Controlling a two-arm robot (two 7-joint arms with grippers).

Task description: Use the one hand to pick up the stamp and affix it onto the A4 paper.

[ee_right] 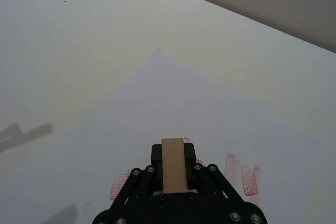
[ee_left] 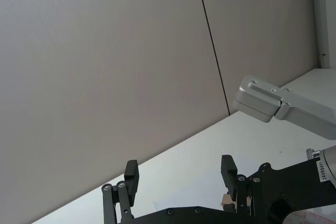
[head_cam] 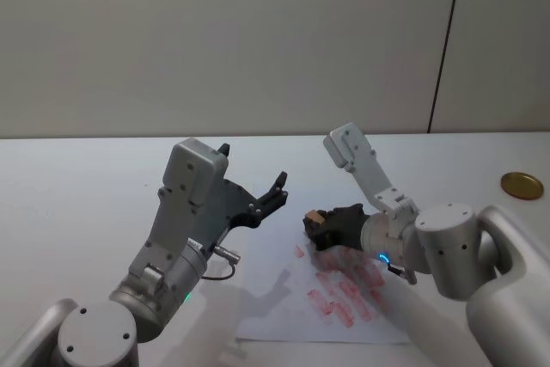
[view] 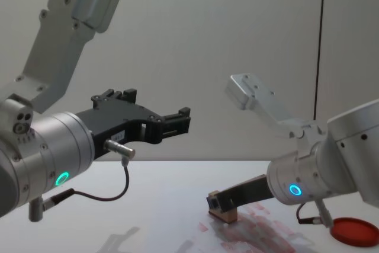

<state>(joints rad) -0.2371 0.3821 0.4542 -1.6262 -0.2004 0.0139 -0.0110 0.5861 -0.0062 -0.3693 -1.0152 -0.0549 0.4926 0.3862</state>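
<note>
One arm is at work. The right gripper (head_cam: 321, 224) reaches low over the A4 paper (head_cam: 275, 308), its jaws closed narrow on the stamp (ee_right: 174, 165), which sticks out past the fingertips.

Stamp position: over the sheet, at the far-left fringe of the red marks (head_cam: 344, 288), with bare white just beyond it. In the chest view its lower face is at or just off the paper; contact cannot be told.

The left gripper (head_cam: 252, 168) hangs above the bench (head_cam: 86, 178) to the left of the sheet, jaws spread wide and holding nothing. Leave it parked.

Step in hand, as judged: making the imprint.

Notes for you:
- The right gripper comes in at a shallow slope and the block looks slightly tipped in the chest view. Level the wrist first, so the whole face lands at once and not one edge.
- Aim for the bare patch beyond the existing marks, or the print will overlap one.
- Go straight down with no sideways travel; any slide will likely smear.
- Press firmly and briefly, and do not loosen your grip.
- The sheet appears to lie loose, so lift straight up and slowly in case it clings to the stamp.
</note>
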